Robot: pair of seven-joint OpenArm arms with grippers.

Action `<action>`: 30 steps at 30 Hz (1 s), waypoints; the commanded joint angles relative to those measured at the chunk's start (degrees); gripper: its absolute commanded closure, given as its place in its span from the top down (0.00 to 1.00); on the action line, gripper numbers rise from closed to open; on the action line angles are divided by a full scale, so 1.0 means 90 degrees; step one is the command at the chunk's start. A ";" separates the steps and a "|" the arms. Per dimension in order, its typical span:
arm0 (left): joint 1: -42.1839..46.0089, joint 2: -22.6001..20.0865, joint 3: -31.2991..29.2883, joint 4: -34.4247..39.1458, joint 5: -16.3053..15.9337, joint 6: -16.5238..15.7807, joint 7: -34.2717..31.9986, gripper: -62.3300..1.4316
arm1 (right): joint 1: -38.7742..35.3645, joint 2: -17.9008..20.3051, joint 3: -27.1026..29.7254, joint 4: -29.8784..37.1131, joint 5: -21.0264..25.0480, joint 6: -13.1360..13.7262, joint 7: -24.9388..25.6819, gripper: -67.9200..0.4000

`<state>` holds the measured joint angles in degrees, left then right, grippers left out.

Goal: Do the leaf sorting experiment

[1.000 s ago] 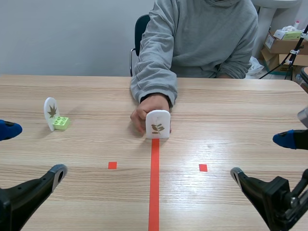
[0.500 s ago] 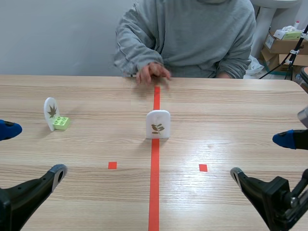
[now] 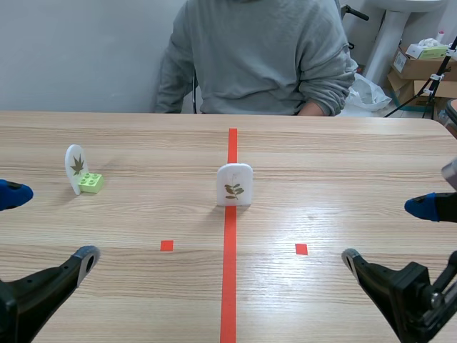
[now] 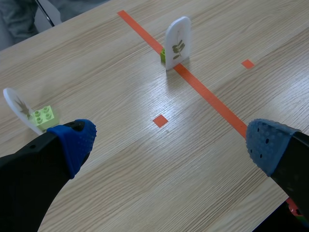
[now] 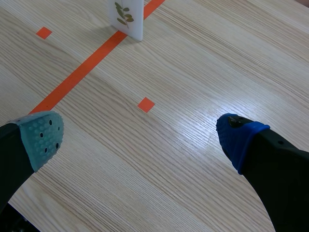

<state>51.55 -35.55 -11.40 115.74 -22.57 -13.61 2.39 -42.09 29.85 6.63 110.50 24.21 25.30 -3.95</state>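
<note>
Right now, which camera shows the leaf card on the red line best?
The scene view: the leaf card stands whole and face on, its sprig print clear. The left wrist view shows it whole too but at an angle, a green block behind it. The right wrist view cuts off its top.

At the centre of the frame we see a white leaf card (image 3: pixel 234 185) standing upright on the red tape line (image 3: pixel 228 286). At middle left, a second white card (image 3: pixel 75 168) with a darker leaf stands with a green block (image 3: pixel 91 182) touching it. Across the top, a person (image 3: pixel 257 57) in a grey sweatshirt sits behind the table (image 3: pixel 357 157). In the lower corners we find the left gripper (image 3: pixel 48 226) and right gripper (image 3: pixel 390 233), fingers spread, holding nothing.
</note>
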 commanded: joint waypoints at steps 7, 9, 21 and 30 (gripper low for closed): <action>-0.0032 0.0051 0.0049 0.0053 -0.0039 -0.0007 -0.0087 1.00 | 0.0034 0.0000 0.0049 0.0015 0.0049 0.0000 0.0070 1.00; -0.0032 0.0051 0.0049 0.0053 -0.0039 -0.0007 -0.0087 1.00 | 0.0034 0.0000 0.0049 0.0015 0.0046 0.0000 0.0070 1.00; -0.0032 0.0051 0.0049 0.0053 -0.0039 -0.0007 -0.0087 1.00 | 0.0036 0.0000 0.0049 0.0015 -0.0100 -0.0010 0.0070 1.00; -0.0032 0.0053 0.0049 0.0053 -0.0039 -0.0007 -0.0087 1.00 | 0.0036 -0.0002 0.0049 0.0015 -0.0367 -0.0051 0.0073 1.00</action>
<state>51.55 -35.55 -11.40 115.74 -22.57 -13.61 2.37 -42.09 29.85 6.63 110.50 20.75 25.17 -3.95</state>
